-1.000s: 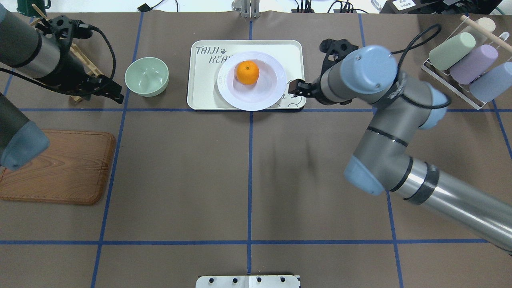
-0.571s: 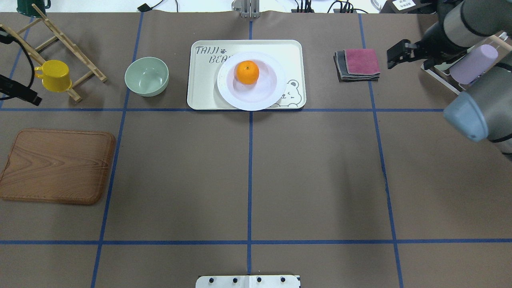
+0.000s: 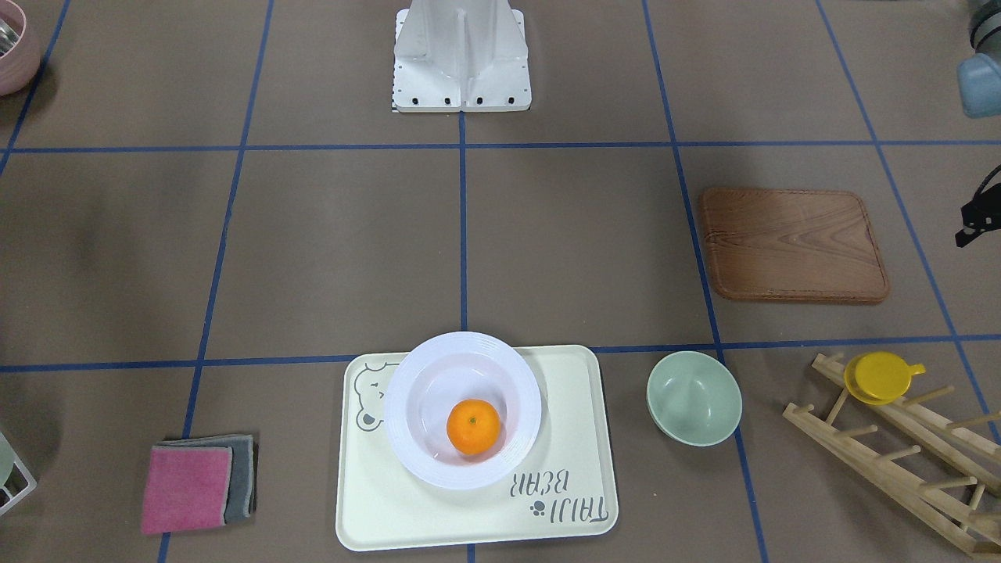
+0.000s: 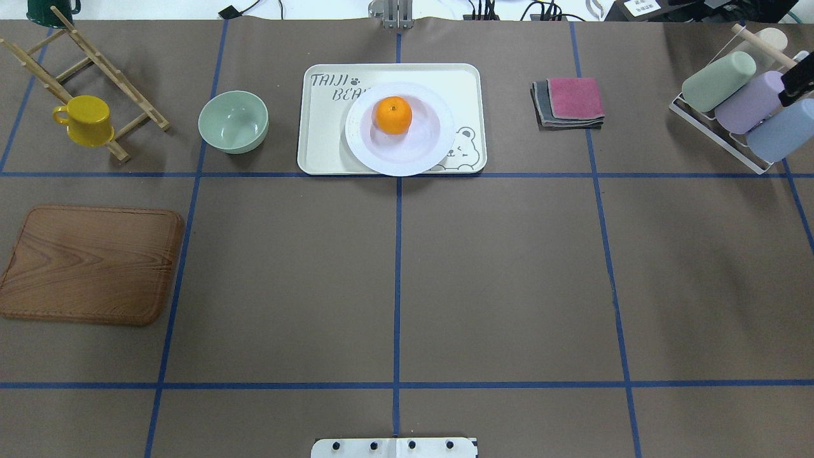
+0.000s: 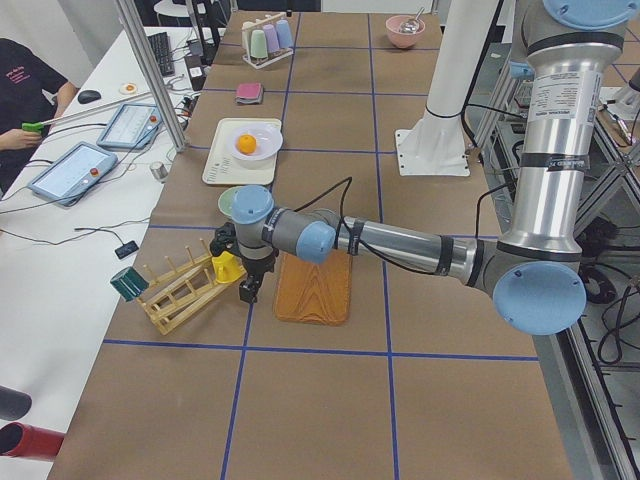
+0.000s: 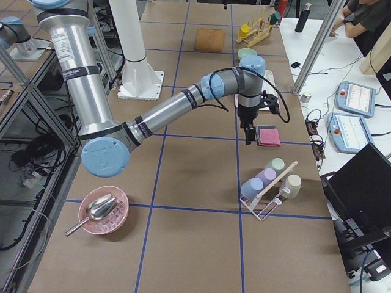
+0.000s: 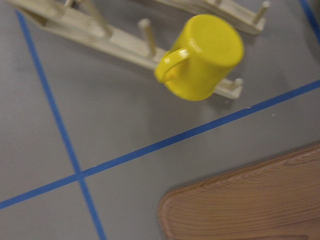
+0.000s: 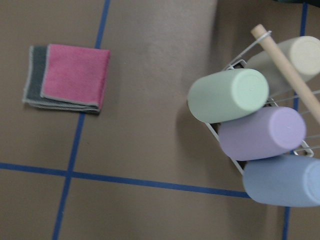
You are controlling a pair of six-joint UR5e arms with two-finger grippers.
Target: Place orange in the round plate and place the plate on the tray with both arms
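Observation:
The orange (image 4: 393, 115) lies in the sunken centre of the white round plate (image 4: 399, 152), and the plate rests on the cream bear tray (image 4: 318, 127) at the table's far middle. Nothing touches them. My left gripper (image 5: 247, 290) hangs beside the yellow cup, far off to the tray's left; only a black sliver of it (image 3: 974, 223) shows in the front-facing view. My right gripper (image 6: 247, 133) hovers between the folded cloths and the cup rack, and a black tip (image 4: 798, 79) shows overhead. Of either gripper I cannot tell whether it is open or shut.
A pale-green bowl (image 4: 233, 121) sits left of the tray. Further left are a yellow cup (image 4: 86, 119) on a wooden peg rack and a wooden board (image 4: 89, 264). Folded cloths (image 4: 569, 102) and a wire rack of pastel cups (image 4: 738, 102) lie right. A person sits at tablets (image 5: 85, 165).
Both arms have pulled away from the tray, the right one from the plate's right rim to the far right edge, the left one out of the overhead view. Plate and orange have stayed put.

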